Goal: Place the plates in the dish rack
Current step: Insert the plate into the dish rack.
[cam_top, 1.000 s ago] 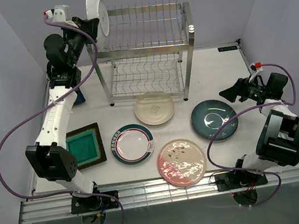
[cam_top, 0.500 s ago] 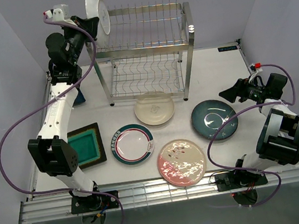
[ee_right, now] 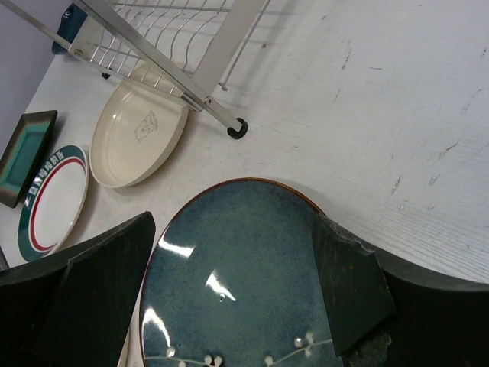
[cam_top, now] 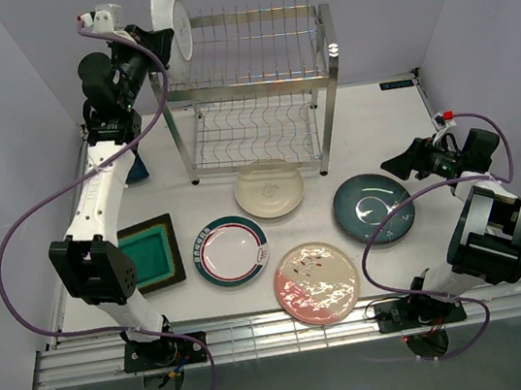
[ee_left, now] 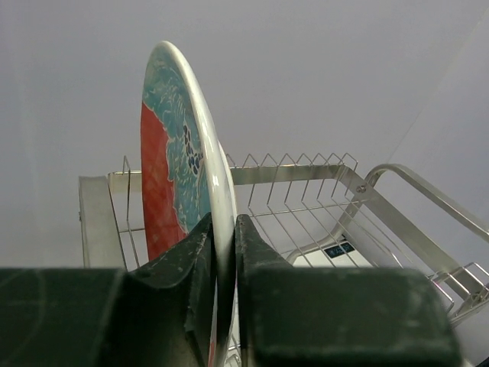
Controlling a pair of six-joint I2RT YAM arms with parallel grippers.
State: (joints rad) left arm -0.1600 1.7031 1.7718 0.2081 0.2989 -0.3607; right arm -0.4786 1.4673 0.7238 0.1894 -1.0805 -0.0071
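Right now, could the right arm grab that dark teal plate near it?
Probably yes. The right pincer hangs open just over the dark teal plate, and nothing lies between them. The plate lies flat on the table, though, so catching its rim may be tricky.

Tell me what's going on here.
The left tool grips a red-teal plate by its edge, upright, at the left end of the rack's upper tier. The right tool hangs open by the teal plate, holding nothing. The cream, rimmed, pink and square plates lie flat on the table.
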